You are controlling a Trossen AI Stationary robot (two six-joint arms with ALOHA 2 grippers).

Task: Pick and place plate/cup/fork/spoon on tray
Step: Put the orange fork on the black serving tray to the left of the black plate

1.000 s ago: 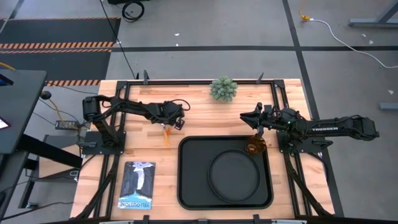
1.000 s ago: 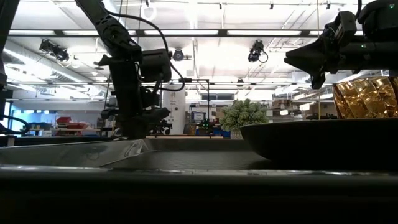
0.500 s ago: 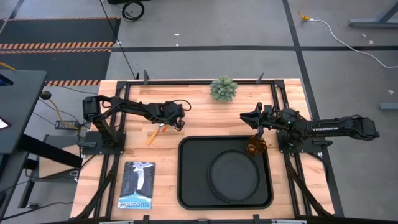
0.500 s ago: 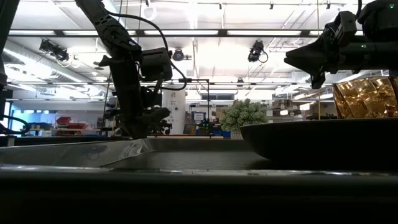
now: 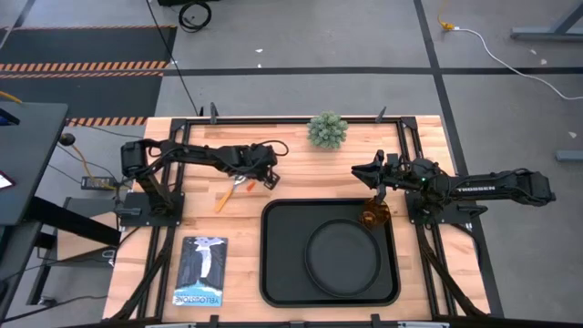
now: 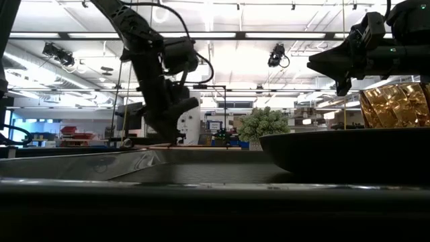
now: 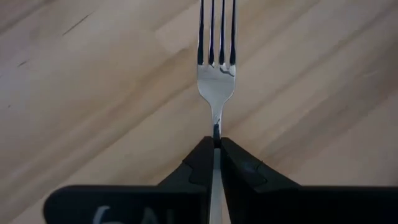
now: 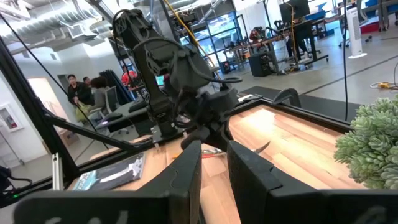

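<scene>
The left gripper [image 7: 216,144] pinches the fork [image 7: 216,59] tight — its tines stick out over the bare wood table [image 5: 291,159], just beyond the tray [image 5: 282,264]. The right gripper [image 5: 363,171] hangs by the cup [image 5: 372,217], fingers a little apart. The cup and plate [image 5: 342,257] sit on the tray — the spoon [image 5: 221,199] lies on the table.

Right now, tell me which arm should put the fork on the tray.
The left. The left gripper is already shut on the fork, over the wood beside the tray. The right gripper waits near the cup.
</scene>
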